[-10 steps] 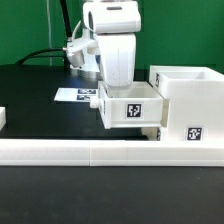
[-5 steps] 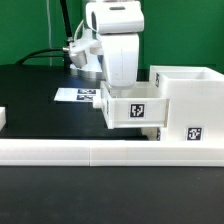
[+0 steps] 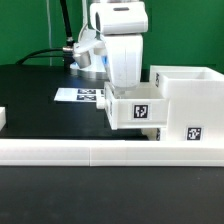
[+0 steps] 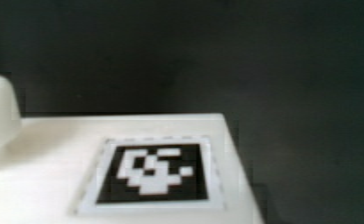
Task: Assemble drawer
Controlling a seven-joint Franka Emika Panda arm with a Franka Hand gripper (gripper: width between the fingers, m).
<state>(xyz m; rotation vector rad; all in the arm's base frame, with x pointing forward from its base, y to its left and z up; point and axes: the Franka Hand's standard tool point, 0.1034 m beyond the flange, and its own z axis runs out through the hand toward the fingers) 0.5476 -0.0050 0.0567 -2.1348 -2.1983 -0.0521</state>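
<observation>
Standing over the middle of the black surface (image 3: 40, 105), the white robot arm (image 3: 122, 45) reached straight down, and its hand (image 3: 128, 88) sat low against a shallow white tray (image 3: 135, 108) of the drawer. The fingers were mostly hidden behind the arm's casing and the tray wall, but the hand was clenched on the tray. The tray carried a black-and-white square tag (image 3: 140, 111) on the face turned toward the near edge of the surface. It sat touching the tall white box (image 3: 190, 100) of the drawer, which stood toward the exterior view's right and bore its own small tag (image 3: 195, 132) low on its front. A long low white border rail (image 3: 100, 152) ran along the near edge of the surface, in front of both parts. Farther back, the marker board (image 3: 78, 95) lay flat on the surface, partly hidden by the tray. A small white piece (image 3: 3, 118) showed at the edge on the exterior view's left. Black cables (image 3: 45, 52) ran behind the arm against a green backdrop (image 3: 25, 30).

From the wrist, a blurred white panel (image 4: 54, 165) filled the lower frame with one tag (image 4: 152, 172) on it, and dark surface lay beyond.
</observation>
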